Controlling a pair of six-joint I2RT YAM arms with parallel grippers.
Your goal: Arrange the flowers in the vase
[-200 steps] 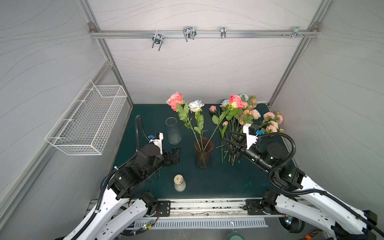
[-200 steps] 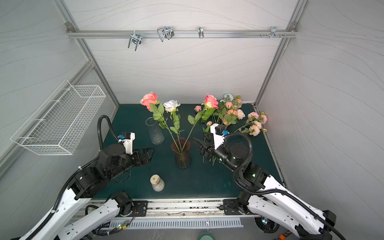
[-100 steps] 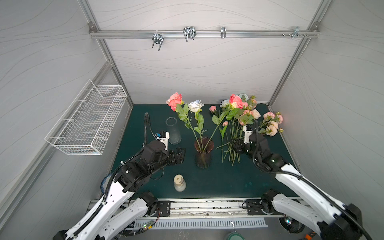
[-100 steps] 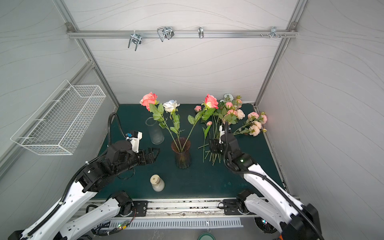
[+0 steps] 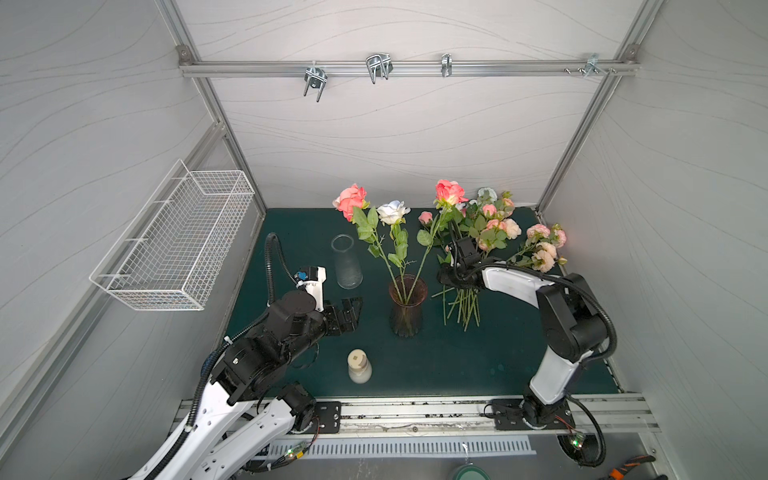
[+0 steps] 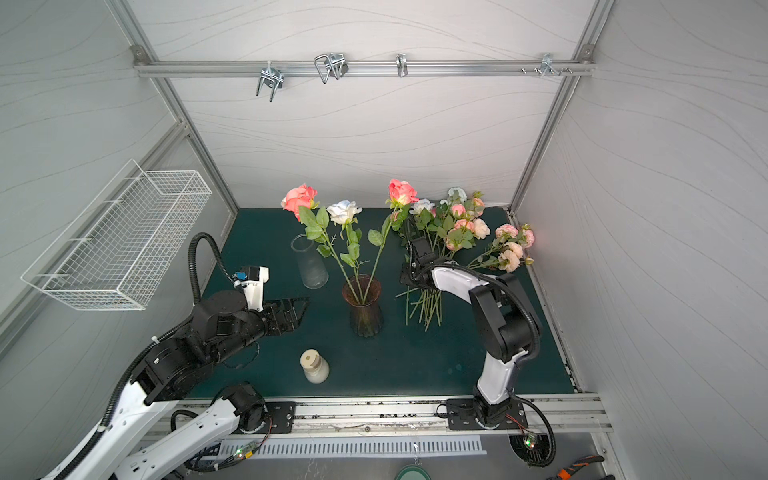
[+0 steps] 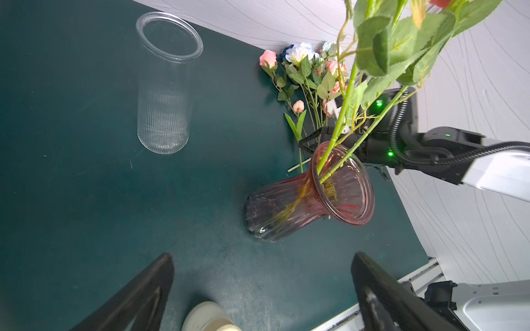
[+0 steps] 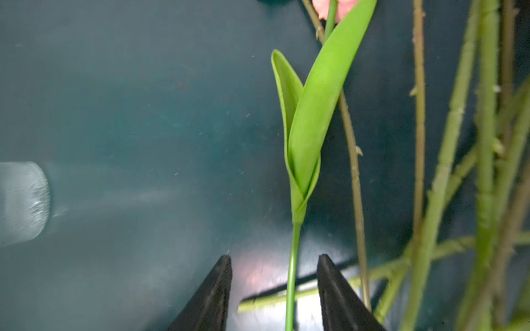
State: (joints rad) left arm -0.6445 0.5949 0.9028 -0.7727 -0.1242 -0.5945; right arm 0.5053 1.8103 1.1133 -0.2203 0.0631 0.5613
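The space is enclosed on three sides by white wall panels (image 5: 395,137) marked with faint wavy lines, held in an aluminium frame (image 5: 226,137) whose crossbar (image 5: 498,67) carries several metal hooks (image 5: 378,66). A white wire basket (image 5: 178,245) is mounted on the left-hand wall. The table (image 5: 457,361) is covered in dark green and edged at the front by a metal rail (image 5: 415,411) and a slotted white strip (image 5: 399,448); everything is lit evenly, with only soft shadows.

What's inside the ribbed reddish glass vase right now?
Three leafy green stems stand in the ribbed reddish glass vase: two coral roses and one white rose. Tinted glass blurs their lower ends.
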